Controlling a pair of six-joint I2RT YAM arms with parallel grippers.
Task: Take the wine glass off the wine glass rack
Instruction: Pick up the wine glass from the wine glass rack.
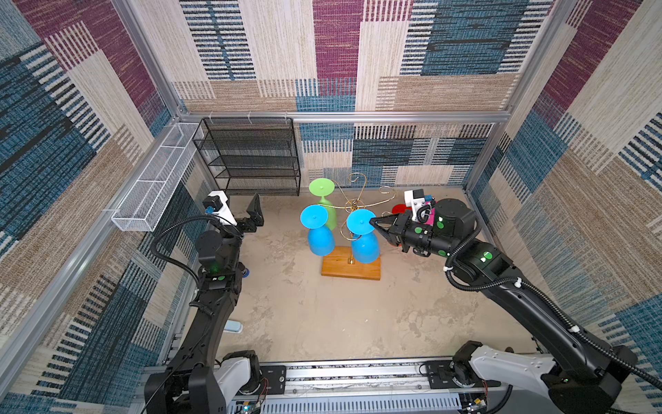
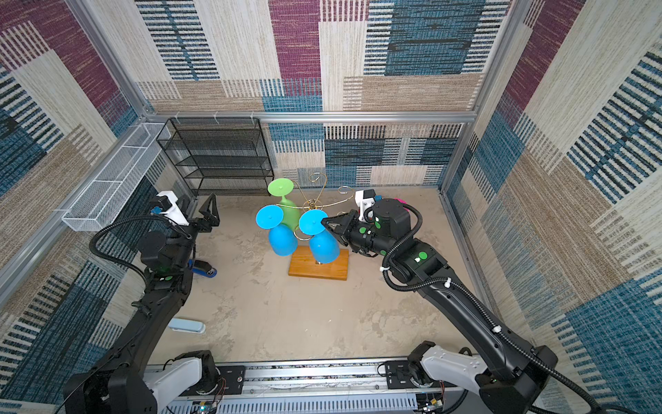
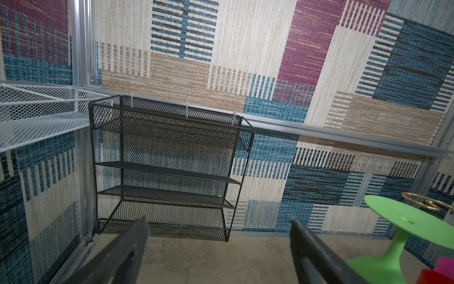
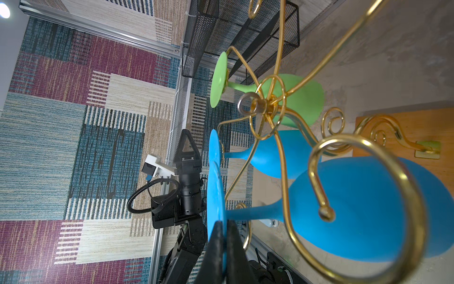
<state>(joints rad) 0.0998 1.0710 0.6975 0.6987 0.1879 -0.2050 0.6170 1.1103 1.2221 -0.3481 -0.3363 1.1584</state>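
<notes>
The wine glass rack (image 1: 354, 205) (image 2: 315, 206) (image 4: 267, 102) is gold wire with scroll arms on a wooden base (image 1: 351, 269). Three glasses hang from it upside down. My right gripper (image 1: 372, 222) (image 2: 323, 223) (image 4: 224, 226) is shut on the rim of the foot disc of the nearest blue wine glass (image 1: 363, 247) (image 2: 322, 247) (image 4: 356, 209), whose stem still sits in a rack arm. A second blue glass (image 1: 320, 240) (image 4: 270, 152) and a green glass (image 1: 322, 188) (image 3: 405, 221) hang further left and back. My left gripper (image 2: 198, 211) (image 3: 218, 246) stands open and empty, left of the rack.
A black mesh shelf unit (image 1: 250, 157) (image 3: 167, 167) stands against the back wall, and a white wire tray (image 1: 154, 186) hangs on the left wall. A red item (image 1: 397, 209) lies behind my right arm. A dark blue object (image 2: 204, 269) and a pale blue one (image 2: 186, 326) lie near my left arm.
</notes>
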